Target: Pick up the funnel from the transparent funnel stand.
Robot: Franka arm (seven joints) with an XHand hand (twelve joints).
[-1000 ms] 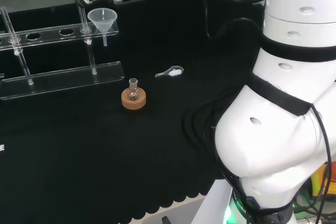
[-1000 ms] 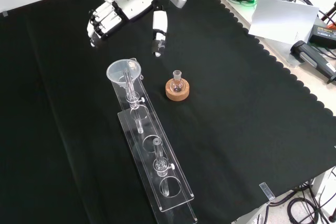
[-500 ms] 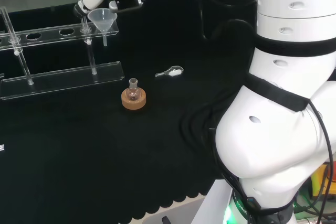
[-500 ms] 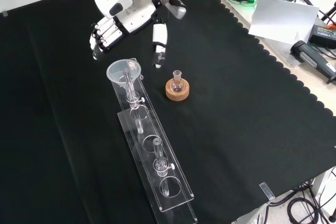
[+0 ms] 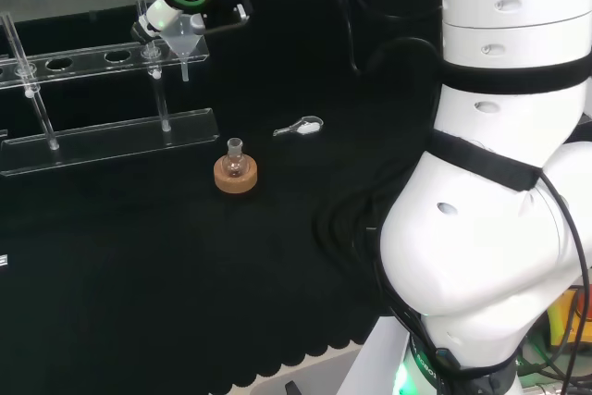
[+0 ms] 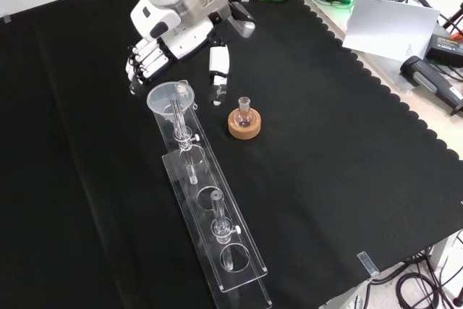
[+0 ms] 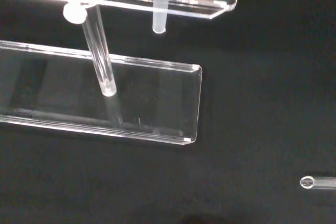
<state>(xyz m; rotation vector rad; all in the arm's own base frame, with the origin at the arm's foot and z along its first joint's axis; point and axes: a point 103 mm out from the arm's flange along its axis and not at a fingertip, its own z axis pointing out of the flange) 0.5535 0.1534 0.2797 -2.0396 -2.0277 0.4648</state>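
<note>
I see the funnel (image 5: 184, 41) seated in the end hole of the clear funnel stand (image 5: 102, 127); the hand (image 5: 159, 16) is still short of its rim. Small flask (image 5: 235, 160) on cork ring (image 5: 235, 177) sits nearer.

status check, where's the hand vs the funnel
Hand open, fingers still short of the funnel rim, not closed on it. Funnel seated in the stand. Flask on cork ring close beside the thumb, not in the way.
</note>
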